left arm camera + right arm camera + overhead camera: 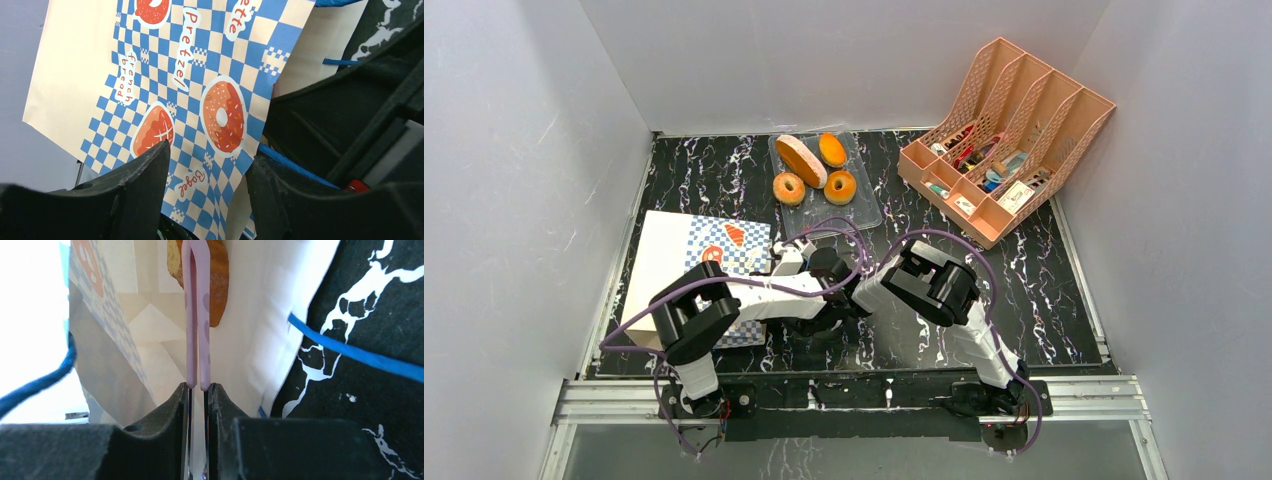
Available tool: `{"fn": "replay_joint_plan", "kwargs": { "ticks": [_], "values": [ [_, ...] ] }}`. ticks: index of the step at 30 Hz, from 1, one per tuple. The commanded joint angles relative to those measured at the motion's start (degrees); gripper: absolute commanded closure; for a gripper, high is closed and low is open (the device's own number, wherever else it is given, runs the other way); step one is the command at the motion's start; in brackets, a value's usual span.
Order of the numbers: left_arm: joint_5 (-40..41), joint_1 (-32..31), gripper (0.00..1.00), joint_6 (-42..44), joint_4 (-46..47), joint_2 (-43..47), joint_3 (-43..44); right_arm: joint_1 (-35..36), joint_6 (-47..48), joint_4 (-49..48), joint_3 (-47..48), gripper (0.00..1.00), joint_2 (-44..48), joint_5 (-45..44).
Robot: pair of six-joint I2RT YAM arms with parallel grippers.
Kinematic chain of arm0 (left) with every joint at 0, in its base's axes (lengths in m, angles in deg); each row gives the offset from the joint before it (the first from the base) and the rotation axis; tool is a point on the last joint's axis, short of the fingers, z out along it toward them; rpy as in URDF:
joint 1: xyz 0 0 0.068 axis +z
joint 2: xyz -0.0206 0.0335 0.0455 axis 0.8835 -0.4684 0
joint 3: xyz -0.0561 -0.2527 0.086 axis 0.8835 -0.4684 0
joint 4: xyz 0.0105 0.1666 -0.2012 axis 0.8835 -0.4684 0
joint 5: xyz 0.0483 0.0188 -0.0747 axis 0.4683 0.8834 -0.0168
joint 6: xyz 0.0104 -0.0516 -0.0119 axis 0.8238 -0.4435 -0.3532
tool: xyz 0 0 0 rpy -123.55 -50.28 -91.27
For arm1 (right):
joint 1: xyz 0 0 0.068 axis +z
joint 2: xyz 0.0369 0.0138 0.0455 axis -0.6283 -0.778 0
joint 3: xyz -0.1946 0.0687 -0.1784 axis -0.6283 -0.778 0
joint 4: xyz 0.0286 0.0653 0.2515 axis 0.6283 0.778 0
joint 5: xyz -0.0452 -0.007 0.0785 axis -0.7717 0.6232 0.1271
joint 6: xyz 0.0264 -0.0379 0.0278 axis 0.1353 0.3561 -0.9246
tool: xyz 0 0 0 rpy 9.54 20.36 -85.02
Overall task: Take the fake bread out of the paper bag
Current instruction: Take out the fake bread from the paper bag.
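Note:
The paper bag lies on its side at the left, its mouth facing right. My right gripper is shut on pink tongs that reach into the bag's mouth. An orange-brown piece of fake bread sits at the tongs' far end, deep in the bag. My left gripper is open, and the bag's checkered panel lies between its fingers. Both grippers crowd the bag's mouth in the top view, left, right. A loaf, a bun and two donuts lie in the clear tray.
A pink lattice organizer with small items stands at the back right. The bag's blue cord handle trails on the black marbled tabletop. White walls close in the left, back and right sides.

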Motion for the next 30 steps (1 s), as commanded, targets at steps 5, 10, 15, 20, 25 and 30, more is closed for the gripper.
{"fn": "replay_joint_plan", "kwargs": {
  "ticks": [5,10,15,20,25,30],
  "values": [
    [5.78,0.37,0.72,-6.13,-1.65,5.41,-1.90,-0.25,0.11,-3.80,0.64,1.00,1.06,0.84],
    [7.55,0.39,0.91,-3.53,-1.63,9.39,-1.15,-0.31,-0.91,-3.38,1.52,1.00,-0.45,1.47],
    [9.82,0.30,0.93,-0.26,-1.56,13.51,1.70,-0.25,-0.61,-1.27,2.85,1.00,-1.37,1.79],
    [11.46,0.29,0.94,3.64,-1.56,17.76,5.56,-0.40,-2.72,-1.16,3.13,1.00,-3.46,2.84],
    [14.98,-1.67,0.95,8.62,-1.41,21.08,9.01,-1.73,-3.42,-2.24,0.71,1.00,-3.03,2.31],
    [19.53,-6.32,0.97,17.44,3.49,25.39,9.00,-3.67,-2.56,-2.63,-3.26,1.00,0.17,0.38]
  ]
}}
